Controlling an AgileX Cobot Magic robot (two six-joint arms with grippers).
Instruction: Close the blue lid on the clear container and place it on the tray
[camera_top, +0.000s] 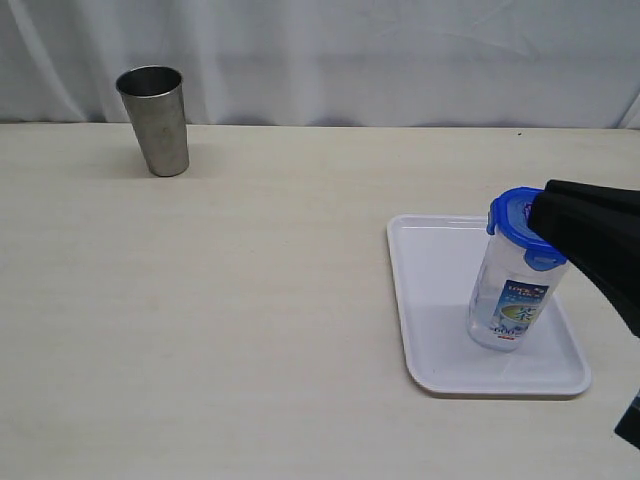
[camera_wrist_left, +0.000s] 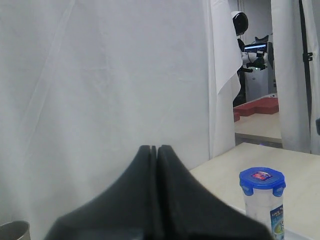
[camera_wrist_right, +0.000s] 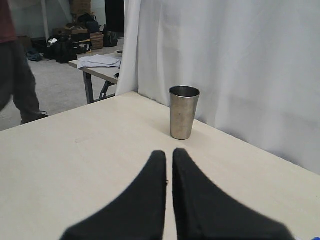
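Note:
The clear container (camera_top: 508, 305) stands upright on the white tray (camera_top: 430, 300), at the tray's right side, with the blue lid (camera_top: 520, 222) sitting on its top. My right gripper (camera_top: 541, 214) is well above the lid, its tip only overlapping the lid's right part in the exterior view. In the right wrist view that gripper (camera_wrist_right: 169, 152) has only a thin slit between its fingers and holds nothing; the container is out of that view. My left gripper (camera_wrist_left: 153, 147) is shut and empty, far from the container (camera_wrist_left: 264, 212) and its lid (camera_wrist_left: 262, 179). The left gripper is outside the exterior view.
A tapered steel cup (camera_top: 155, 120) stands at the far left of the table, also in the right wrist view as the cup (camera_wrist_right: 183, 112). A white curtain hangs behind the table. Bare tabletop lies between cup and tray.

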